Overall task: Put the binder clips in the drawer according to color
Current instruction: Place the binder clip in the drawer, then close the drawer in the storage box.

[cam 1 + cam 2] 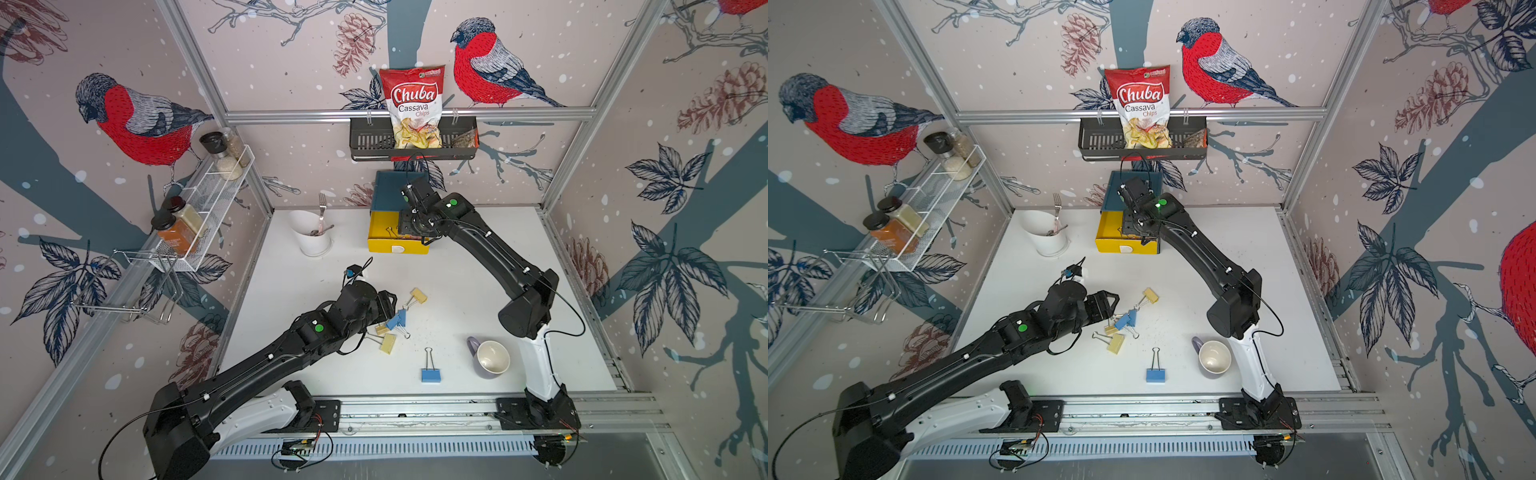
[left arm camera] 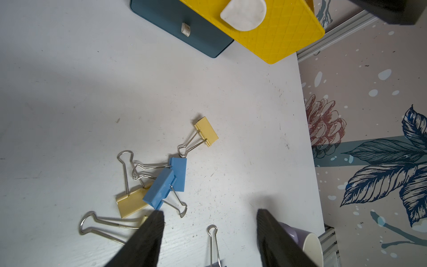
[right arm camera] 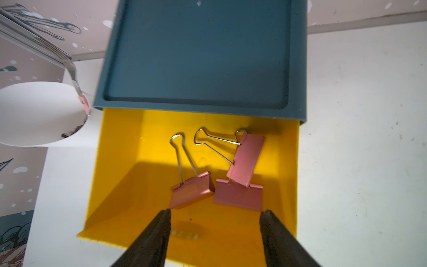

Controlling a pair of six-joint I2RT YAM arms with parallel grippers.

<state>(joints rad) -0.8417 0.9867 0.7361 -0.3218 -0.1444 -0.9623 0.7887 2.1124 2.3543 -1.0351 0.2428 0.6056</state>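
Only the right wrist view looks into the pulled-out yellow drawer [image 3: 115, 161] of the teal chest [image 3: 203, 53]. Three pink binder clips [image 3: 238, 195] lie on its floor, two overlapping and the third close beside them. The right gripper [image 3: 216, 212] hangs over them with its jaws wide apart and nothing between them. In both top views that gripper covers the drawer's inside, so only a wire loop at the drawer's edge shows there, perhaps a handle of one of those clips. The left wrist view gives the loose pile on the white table [image 2: 69, 92] in detail: two blue clips [image 2: 179, 173] overlap, one resting on a yellow clip [image 2: 131, 204], and a second yellow clip [image 2: 206, 131] lies with its handle ending at the blue pair. The left gripper [image 2: 209, 212] is spread wide and empty, well above the table. A top view adds a lone blue clip [image 1: 431, 375] apart from the pile, near the lilac mug [image 1: 490, 357]. The right arm reaches from the near rail to the chest at the back wall, wrist bent down. The left arm stretches from the near corner to the table's middle.
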